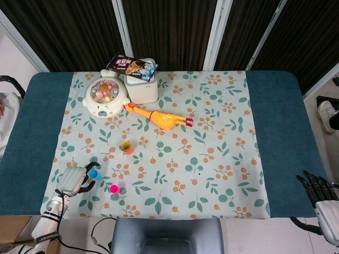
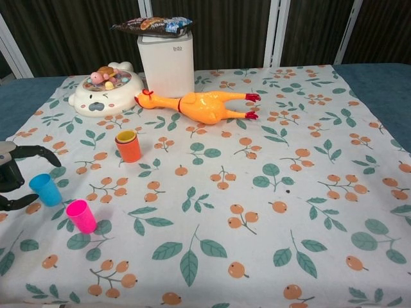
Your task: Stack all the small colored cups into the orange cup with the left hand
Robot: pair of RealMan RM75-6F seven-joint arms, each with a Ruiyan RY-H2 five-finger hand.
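The orange cup (image 1: 126, 147) (image 2: 129, 147) stands upright left of the cloth's centre with a yellow cup nested in it. A blue cup (image 1: 94, 173) (image 2: 45, 189) and a pink cup (image 1: 114, 188) (image 2: 81, 215) stand upright near the front left. My left hand (image 1: 72, 180) (image 2: 14, 177) is just left of the blue cup, holding nothing, its fingers spread above and below the cup's side. I cannot tell whether they touch it. My right hand (image 1: 319, 191) hangs off the table's near right corner, empty, with its fingers extended.
A yellow rubber chicken (image 1: 162, 118) (image 2: 205, 105) lies behind the orange cup. At the back left stand a bear-face toy (image 1: 106, 96) (image 2: 103, 92) and a white box (image 1: 142, 88) (image 2: 167, 63) with a snack bag (image 1: 131, 66) on top. A grey chair back (image 1: 167, 235) sits at the near edge.
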